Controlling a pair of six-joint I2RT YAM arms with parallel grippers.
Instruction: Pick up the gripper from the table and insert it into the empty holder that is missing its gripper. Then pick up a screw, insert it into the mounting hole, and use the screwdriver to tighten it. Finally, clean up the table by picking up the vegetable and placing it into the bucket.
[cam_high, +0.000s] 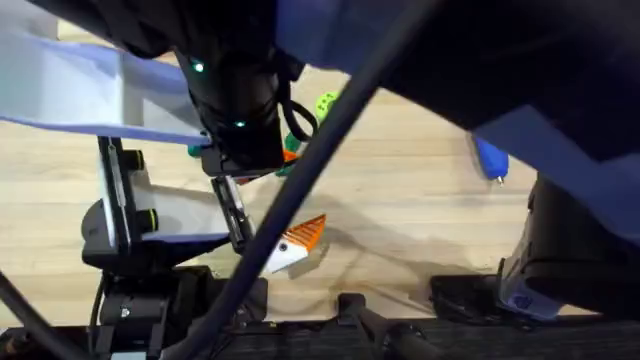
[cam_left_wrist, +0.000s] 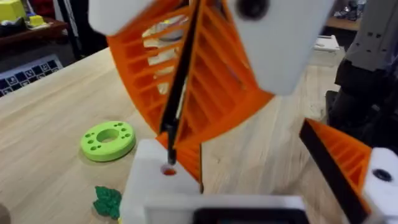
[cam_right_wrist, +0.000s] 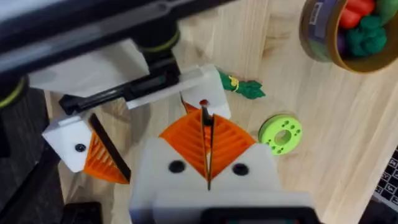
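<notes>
The holder (cam_left_wrist: 152, 186): the rod can slip from its hole

The left gripper (cam_left_wrist: 267, 193) is spread wide just over the table (cam_high: 420, 230), and the holder is one of its two tips. The right gripper (cam_right_wrist: 205, 140) has its orange pads pressed together on a thin dark rod (cam_left_wrist: 180, 81). The rod's tip stands at the mounting hole (cam_left_wrist: 168, 170). I judge that a small tilt or a sideways push would make the tip skid off the hole or jam crooked in it

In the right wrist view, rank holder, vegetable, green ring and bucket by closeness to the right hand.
1. holder, directly under the right hand.
2. vegetable, just beyond the holder.
3. ring, farther out.
4. bucket, farthest, past the ring.
</notes>
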